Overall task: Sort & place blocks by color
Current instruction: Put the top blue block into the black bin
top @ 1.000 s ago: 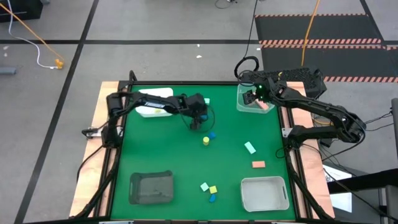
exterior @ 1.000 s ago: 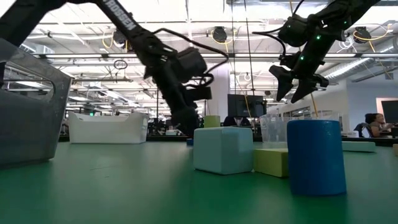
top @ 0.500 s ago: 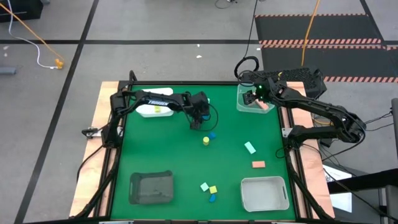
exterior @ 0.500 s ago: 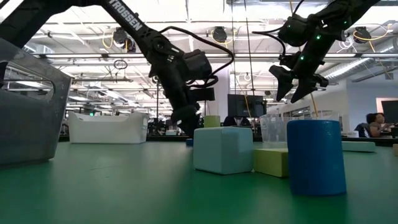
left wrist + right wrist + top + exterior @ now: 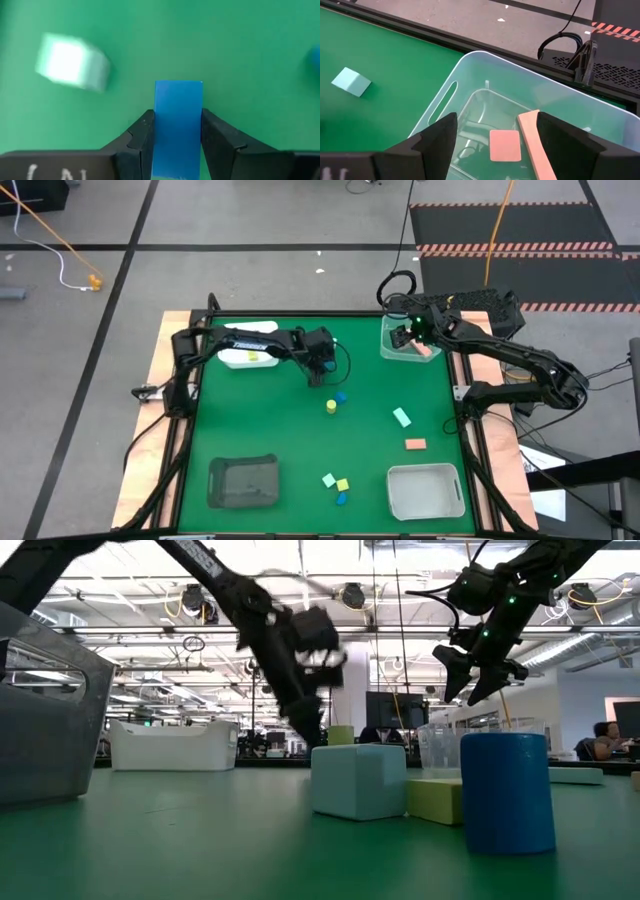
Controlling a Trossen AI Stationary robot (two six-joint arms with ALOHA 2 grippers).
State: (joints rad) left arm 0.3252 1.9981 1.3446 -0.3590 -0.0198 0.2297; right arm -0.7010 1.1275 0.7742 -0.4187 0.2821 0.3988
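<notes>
My left gripper is above the far middle of the green table, shut on a blue bar. A mint block lies just beyond it. A blue block, a yellow cylinder, a mint block and a salmon block lie mid-table. Near the front edge sit a mint cube, a lime block and a blue cylinder. My right gripper hangs open over the clear tray, which holds two salmon blocks. My left gripper pinches the blue bar by its two long sides between its two fingers. The fingers come from above, pointing down. The bar's far end sticks out past the fingertips, and the bar is clear of the table.
A white tray with a yellow block stands at the far left. A dark tray is at the near left and another white tray at the near right. Open green table lies between the scattered blocks.
My left gripper has gone up from the table, and the blue bar that lay at its fingertips has come up with it. The right arm has kept still over the clear tray.
</notes>
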